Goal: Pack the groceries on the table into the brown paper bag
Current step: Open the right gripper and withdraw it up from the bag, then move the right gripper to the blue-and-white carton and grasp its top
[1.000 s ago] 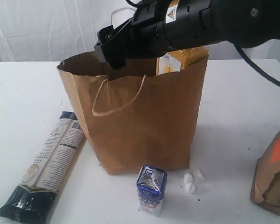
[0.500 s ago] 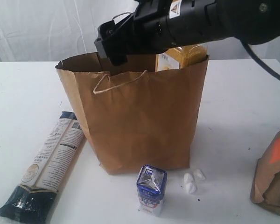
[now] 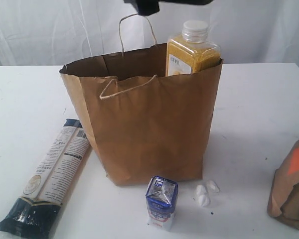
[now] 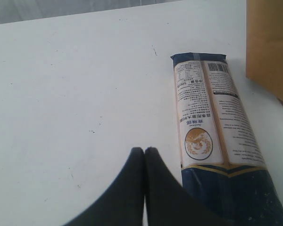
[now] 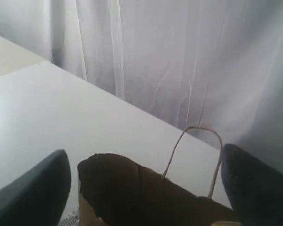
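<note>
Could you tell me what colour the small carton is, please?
Blue and white carton, best in the exterior view.

There is one brown paper bag (image 3: 149,129) with two loop handles (image 3: 124,87). The worktop (image 3: 30,94) also shows one yellow-grain bottle (image 3: 192,50), one long navy-cream packet (image 3: 50,177), one small blue-white carton (image 3: 162,201), one brown pouch (image 3: 291,186) with an orange label, and three small white lumps (image 3: 204,200).
</note>
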### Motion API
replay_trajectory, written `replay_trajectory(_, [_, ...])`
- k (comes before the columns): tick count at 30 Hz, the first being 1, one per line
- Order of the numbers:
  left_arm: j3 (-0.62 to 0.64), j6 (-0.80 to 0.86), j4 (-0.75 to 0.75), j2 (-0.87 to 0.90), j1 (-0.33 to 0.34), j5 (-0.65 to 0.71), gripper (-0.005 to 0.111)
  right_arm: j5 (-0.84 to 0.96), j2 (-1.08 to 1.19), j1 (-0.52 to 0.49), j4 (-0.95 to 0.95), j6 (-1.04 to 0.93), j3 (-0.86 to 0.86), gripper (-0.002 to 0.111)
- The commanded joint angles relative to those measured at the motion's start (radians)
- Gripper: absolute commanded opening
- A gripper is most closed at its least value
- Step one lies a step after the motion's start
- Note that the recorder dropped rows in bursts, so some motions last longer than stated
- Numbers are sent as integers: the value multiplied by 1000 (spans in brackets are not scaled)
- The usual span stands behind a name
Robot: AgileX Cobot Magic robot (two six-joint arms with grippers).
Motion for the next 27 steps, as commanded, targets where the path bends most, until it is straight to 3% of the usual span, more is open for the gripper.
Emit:
replay_trajectory(1, [4, 0, -8, -5, 2, 4, 0, 42, -113, -8, -57, 27, 4, 79])
replay_trajectory(7, [4, 0, -8, -5, 2, 4, 0, 321, -260, -8, -358, 292, 4, 79])
replay_trajectory(14, [4, 0, -8, -5, 2, 4, 0, 659, -409, -8, -483, 383, 8, 76])
replay_trajectory(22, [4, 0, -8, -5, 2, 4, 0, 882, -543, -8, -419, 389, 117, 75])
replay_trajectory(27, [4, 0, -8, -5, 2, 4, 0, 712, -547, -8, -107, 198, 309, 75])
